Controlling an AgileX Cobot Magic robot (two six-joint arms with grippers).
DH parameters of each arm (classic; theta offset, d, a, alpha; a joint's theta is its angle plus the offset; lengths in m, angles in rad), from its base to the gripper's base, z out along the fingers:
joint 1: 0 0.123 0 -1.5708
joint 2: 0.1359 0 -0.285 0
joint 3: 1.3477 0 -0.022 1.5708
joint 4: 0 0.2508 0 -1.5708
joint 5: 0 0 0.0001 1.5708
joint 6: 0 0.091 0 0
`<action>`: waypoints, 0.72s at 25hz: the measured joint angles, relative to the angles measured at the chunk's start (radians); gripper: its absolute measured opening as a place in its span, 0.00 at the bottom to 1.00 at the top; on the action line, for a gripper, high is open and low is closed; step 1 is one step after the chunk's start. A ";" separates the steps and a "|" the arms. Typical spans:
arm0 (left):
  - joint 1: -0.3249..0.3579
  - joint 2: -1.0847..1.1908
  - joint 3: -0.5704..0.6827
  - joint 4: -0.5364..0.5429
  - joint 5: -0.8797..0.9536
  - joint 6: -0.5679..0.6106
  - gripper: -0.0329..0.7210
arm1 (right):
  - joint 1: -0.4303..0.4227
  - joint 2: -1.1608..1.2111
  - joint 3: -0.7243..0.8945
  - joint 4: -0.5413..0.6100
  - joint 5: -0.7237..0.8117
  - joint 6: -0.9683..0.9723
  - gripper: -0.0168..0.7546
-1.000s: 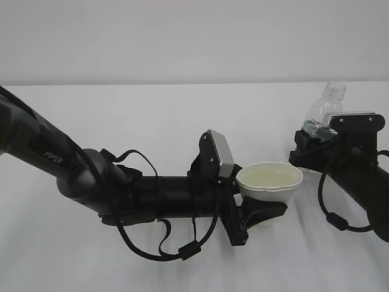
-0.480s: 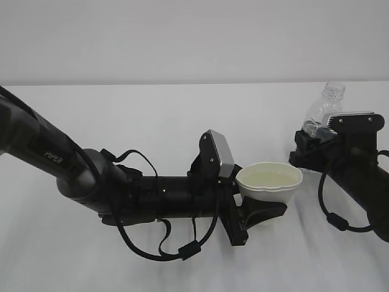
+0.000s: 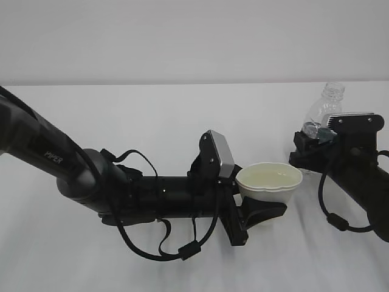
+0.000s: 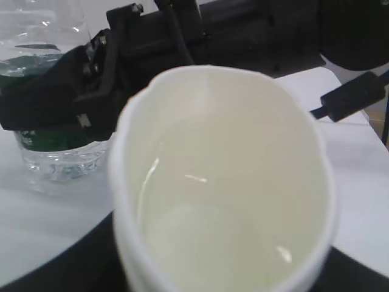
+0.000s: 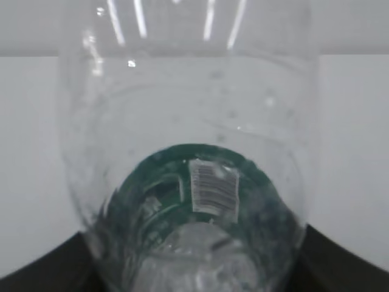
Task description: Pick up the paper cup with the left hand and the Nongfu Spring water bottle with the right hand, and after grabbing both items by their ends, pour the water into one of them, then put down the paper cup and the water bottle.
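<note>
The left hand (image 3: 252,204) has its jaws clamped on the cup (image 3: 269,182), which holds water (image 4: 225,201) and sits left of the bottle (image 3: 322,112). The right hand (image 3: 310,146) has its jaws around the bottle's green band; whether they grip it or stand slightly apart cannot be told. The bottle stands upright on the worktop (image 3: 152,115).

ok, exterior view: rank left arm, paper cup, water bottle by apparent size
1. Left arm with its left hand, largest by far.
2. Paper cup.
3. Water bottle, though the right hand hides its lower part and it stands farther back, so 2 versus 3 is unsure.
</note>
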 joint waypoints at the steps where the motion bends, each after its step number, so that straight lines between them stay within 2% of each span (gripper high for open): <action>1: 0.000 0.000 0.000 0.000 0.000 0.000 0.56 | 0.000 0.000 0.000 0.000 0.000 0.000 0.57; 13: 0.000 0.000 0.000 0.000 0.000 0.000 0.56 | 0.000 0.000 0.030 -0.009 -0.016 -0.038 0.74; 18: 0.000 0.000 0.000 0.000 0.000 0.000 0.56 | 0.000 0.000 0.044 -0.019 -0.024 -0.055 0.76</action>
